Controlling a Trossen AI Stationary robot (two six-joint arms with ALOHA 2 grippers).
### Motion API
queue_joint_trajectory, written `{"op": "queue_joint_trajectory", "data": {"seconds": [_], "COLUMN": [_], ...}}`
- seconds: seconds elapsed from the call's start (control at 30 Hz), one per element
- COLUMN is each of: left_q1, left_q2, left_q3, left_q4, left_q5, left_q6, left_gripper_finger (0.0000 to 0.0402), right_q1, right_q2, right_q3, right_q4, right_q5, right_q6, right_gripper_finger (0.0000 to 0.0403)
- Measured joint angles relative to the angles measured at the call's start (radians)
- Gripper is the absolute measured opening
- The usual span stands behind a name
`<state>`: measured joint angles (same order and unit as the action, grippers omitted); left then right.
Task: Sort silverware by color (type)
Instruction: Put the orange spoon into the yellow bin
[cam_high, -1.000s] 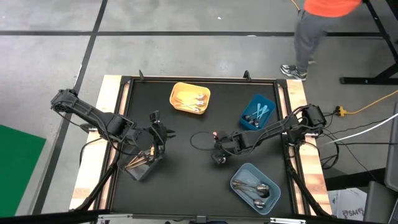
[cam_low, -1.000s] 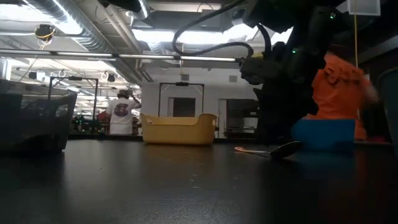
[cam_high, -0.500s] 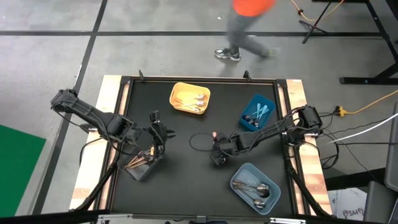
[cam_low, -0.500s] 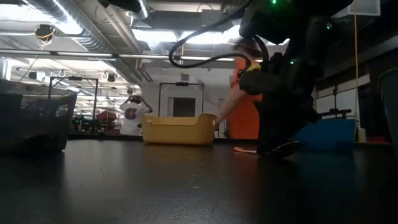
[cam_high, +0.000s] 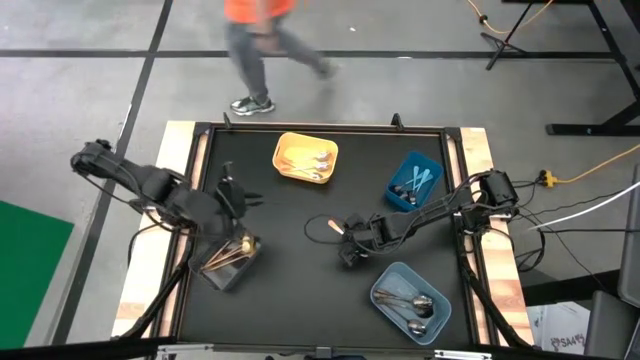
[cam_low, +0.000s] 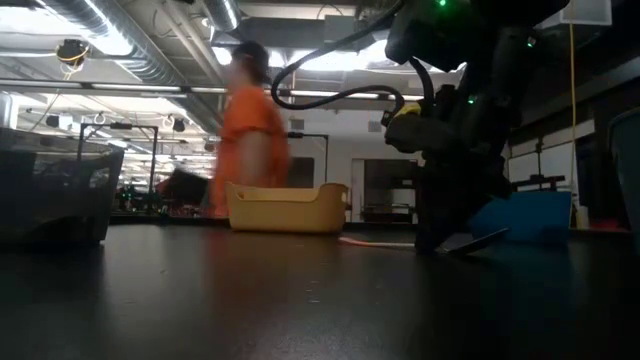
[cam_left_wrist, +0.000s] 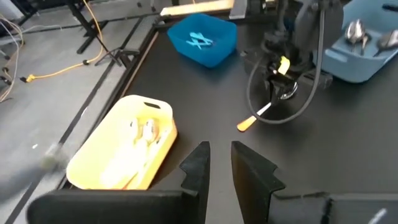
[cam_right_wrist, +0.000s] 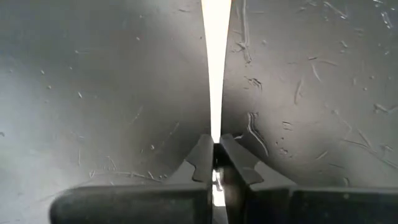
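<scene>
Four bins on the black surface: yellow bin at the far middle, blue bin far right, grey-blue bin near right, clear bin near left.

Right gripper is down at the surface near centre, fingers closed on a spoon with an orange handle. In the right wrist view the handle runs as a pale strip straight out from between the pinched fingers. In the left wrist view the orange handle end lies on the surface, pointing away from the right gripper. In the low view the spoon sits low at the surface under the right arm.

Left gripper is above the surface just beyond the clear bin, fingers slightly apart, holding nothing.

Sorted silverware: light pieces in the yellow bin, light-blue-handled pieces in the blue bin, silver spoons in the grey-blue bin, bronze pieces in the clear bin.

A person in an orange top is on the floor beyond the far edge.
</scene>
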<state>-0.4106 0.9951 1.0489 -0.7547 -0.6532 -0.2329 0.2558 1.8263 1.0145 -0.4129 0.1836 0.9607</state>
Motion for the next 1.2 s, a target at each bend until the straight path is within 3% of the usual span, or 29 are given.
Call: {"op": "queue_joint_trajectory", "data": {"seconds": [0.37,0.53,0.87,1.2], "left_q1": [0.000,0.000,0.000,0.000], "left_q2": [-0.245,-0.409,-0.769,-0.940], "left_q3": [-0.047,-0.226,-0.636,-0.789], "left_q4": [-0.086,0.002,0.369,0.466], "left_q5": [-0.023,-0.026,-0.037,-0.035], "left_q6": [0.025,0.031,0.086,0.139], "left_gripper_finger": [0.0060,0.0060,0.0060,0.0060], "right_q1": [0.000,-0.007,-0.062,-0.192], "right_q2": [0.005,0.007,0.006,0.004], "right_q3": [0.026,0.088,0.295,0.549], "right_q4": [-0.022,-0.071,-0.242,-0.270], "right_q5": [0.004,0.005,0.033,0.006], "right_q6": [-0.081,-0.180,-0.437,-0.790], "right_gripper_finger": [0.0002,0.0002,0.0001,0.0001]}}
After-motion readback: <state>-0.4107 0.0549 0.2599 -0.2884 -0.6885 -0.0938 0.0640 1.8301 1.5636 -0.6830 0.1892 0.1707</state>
